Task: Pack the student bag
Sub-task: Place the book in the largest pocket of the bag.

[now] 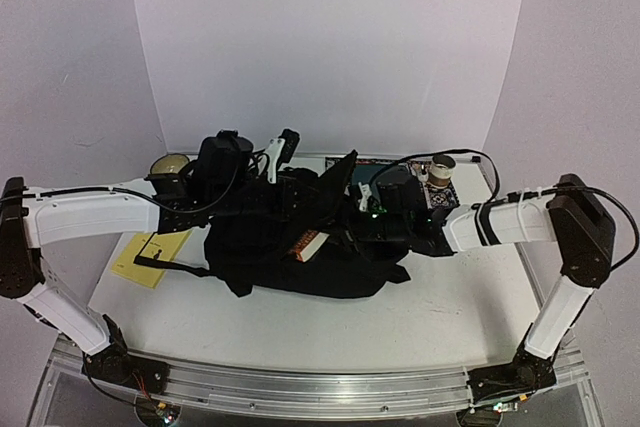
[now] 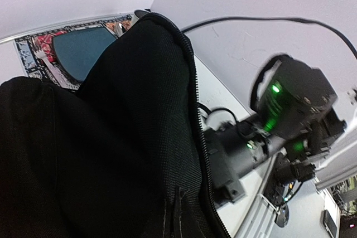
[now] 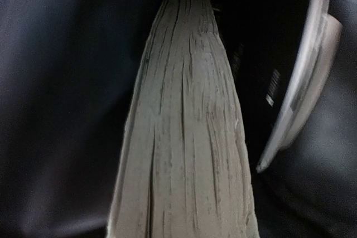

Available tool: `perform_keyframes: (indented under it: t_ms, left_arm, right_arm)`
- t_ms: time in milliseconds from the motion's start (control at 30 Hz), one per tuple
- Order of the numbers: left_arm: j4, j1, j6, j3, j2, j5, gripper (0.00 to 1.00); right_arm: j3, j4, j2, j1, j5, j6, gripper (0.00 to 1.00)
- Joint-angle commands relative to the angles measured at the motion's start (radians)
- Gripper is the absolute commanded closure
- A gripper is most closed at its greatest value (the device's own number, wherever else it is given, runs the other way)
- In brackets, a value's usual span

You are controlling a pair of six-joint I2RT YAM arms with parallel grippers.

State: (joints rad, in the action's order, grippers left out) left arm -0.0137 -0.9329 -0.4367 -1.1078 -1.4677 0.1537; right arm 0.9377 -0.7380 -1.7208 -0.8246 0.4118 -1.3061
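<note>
Inside the student bag (image 1: 260, 257) beside a book (image 3: 184, 137), right jaws' gap indiscernible; left jaws fully closed.

top: overhead, far | left wrist: against bag (image 2: 111, 137) | right wrist: inside bag

Backdrop: plain pale rear panel (image 1: 330, 37), flanked by angled side panels (image 1: 70, 67), faint marks on the left one. White surface (image 1: 450, 317) below. Aluminium rail (image 1: 320, 387) along the near edge. Lighting even, with a slight violet cast.

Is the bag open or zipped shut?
Open. On the student bag the flap stands raised, the zipper is parted, and a book shows inside.
</note>
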Motion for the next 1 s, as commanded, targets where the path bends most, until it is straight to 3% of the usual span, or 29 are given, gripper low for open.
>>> perform_keyframes:
  t_ms: [0, 533, 800, 867, 967]
  left_arm:
    - [-0.137, -0.011, -0.001, 0.017, 0.098, 0.108, 1.00]
    - [-0.146, -0.019, -0.045, 0.039, 0.089, 0.107, 1.00]
    - [-0.147, -0.020, -0.049, 0.053, 0.099, 0.075, 1.00]
    - [-0.146, -0.020, -0.048, 0.060, 0.110, 0.062, 0.99]
    - [-0.146, -0.020, -0.046, 0.067, 0.118, 0.051, 0.99]
  right_arm:
    - [0.130, -0.003, -0.057, -0.001, 0.029, 0.089, 1.00]
    - [0.175, 0.071, -0.231, -0.004, -0.156, 0.133, 0.99]
    - [0.178, 0.162, -0.215, -0.004, -0.181, 0.200, 0.53]
    - [0.187, 0.216, -0.197, -0.004, -0.195, 0.236, 0.38]
    - [0.210, 0.322, -0.179, -0.004, -0.208, 0.292, 0.25]
